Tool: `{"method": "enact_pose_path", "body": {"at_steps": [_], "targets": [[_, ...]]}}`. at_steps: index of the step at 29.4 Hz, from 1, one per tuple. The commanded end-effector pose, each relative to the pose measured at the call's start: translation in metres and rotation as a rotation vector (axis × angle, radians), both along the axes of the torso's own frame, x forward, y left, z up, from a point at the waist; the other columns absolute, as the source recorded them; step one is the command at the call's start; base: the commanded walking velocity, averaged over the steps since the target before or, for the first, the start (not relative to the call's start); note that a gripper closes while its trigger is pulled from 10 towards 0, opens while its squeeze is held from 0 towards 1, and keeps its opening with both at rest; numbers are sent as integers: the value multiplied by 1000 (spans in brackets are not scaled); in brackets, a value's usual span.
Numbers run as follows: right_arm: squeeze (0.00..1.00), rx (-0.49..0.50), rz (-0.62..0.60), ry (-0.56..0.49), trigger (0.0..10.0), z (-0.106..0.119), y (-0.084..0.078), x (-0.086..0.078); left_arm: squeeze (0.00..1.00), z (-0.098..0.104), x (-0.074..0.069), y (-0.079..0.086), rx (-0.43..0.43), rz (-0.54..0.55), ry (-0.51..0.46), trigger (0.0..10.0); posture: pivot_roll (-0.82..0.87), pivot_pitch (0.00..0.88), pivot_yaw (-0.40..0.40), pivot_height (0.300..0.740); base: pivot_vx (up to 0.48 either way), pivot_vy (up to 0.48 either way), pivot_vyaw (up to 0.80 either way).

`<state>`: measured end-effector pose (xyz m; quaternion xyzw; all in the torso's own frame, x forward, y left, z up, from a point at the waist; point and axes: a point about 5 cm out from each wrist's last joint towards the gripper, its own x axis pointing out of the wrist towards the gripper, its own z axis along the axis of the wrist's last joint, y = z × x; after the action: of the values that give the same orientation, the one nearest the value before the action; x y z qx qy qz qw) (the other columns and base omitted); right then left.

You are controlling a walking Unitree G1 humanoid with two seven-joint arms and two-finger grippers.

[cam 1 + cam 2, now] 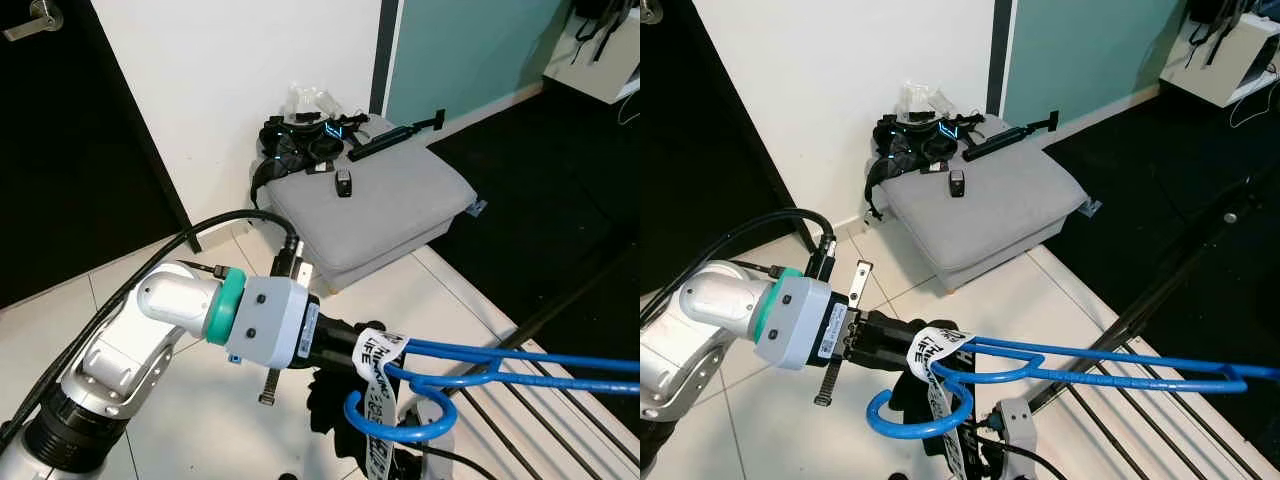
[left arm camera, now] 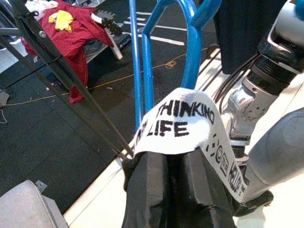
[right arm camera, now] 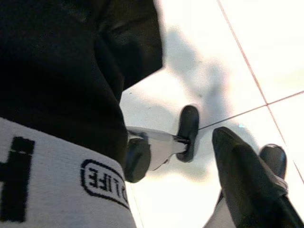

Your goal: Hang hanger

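Hanger in hand, not yet hung.

The left gripper [image 1: 902,350] pinches the blue hanger [image 1: 1090,370] near its hook, through a white printed garment band [image 2: 183,124], above the dark rack rails [image 1: 545,405]. The hook hangs free, so hanging remains. Below lie white floor tiles [image 1: 190,410], with a grey cushion [image 1: 375,205] by the wall.

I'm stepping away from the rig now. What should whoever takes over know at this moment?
Left gripper: shut on the blue hanger, gripping a white printed strap draped over it near the hook.
Right gripper: low over the tiled floor, holding nothing that shows.
Hanger is held level, out over a rack of rails, hook end pointing down and not caught on anything.
Done: hanger picked up.
Left: hook it on a rail, let go.
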<state>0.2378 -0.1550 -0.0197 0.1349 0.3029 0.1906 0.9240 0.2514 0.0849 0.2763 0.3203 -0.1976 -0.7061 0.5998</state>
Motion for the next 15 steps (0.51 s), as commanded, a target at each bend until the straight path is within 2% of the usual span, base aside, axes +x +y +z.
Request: {"method": "enact_pose_path", "body": {"at_steps": [1,4,5,7,8,10,11,13,14,15], "targets": [[0,-40,-63,32,0,-9,-9,-8,0,2,0,1,-1,8,-21,10000,-193,232,155,740,0,0,0],[0,-130,-151,-27,0,-4,-27,-4,0,-2,3,0,6,22,-26,10000,-206,231,154,740,0,0,0],[0,-130,-151,-27,0,-4,-27,-4,0,-2,3,0,6,22,-26,10000,-206,231,154,740,0,0,0],[0,-228,-193,-77,0,1,-40,-3,0,-6,5,-1,17,40,-32,10000,-219,230,155,740,0,0,0],[0,-228,-193,-77,0,1,-40,-3,0,-6,5,-1,17,40,-32,10000,-219,230,155,740,0,0,0],[0,-327,-255,-131,0,9,-57,-3,0,-13,8,0,39,66,-38,10000,-229,228,155,740,0,0,0],[0,-327,-255,-131,0,9,-57,-3,0,-13,8,0,39,66,-38,10000,-229,228,155,740,0,0,0],[0,-418,-311,-182,0,22,-77,-4,0,-21,11,6,82,93,-40,10000,-240,227,157,740,0,0,0],[0,-418,-311,-182,0,22,-77,-4,0,-21,11,6,82,93,-40,10000,-240,227,157,740,0,0,0],[0,-454,-324,-203,0,27,-84,-5,0,-24,12,8,101,101,-41,10000,-240,227,157,740,0,0,0]]}}
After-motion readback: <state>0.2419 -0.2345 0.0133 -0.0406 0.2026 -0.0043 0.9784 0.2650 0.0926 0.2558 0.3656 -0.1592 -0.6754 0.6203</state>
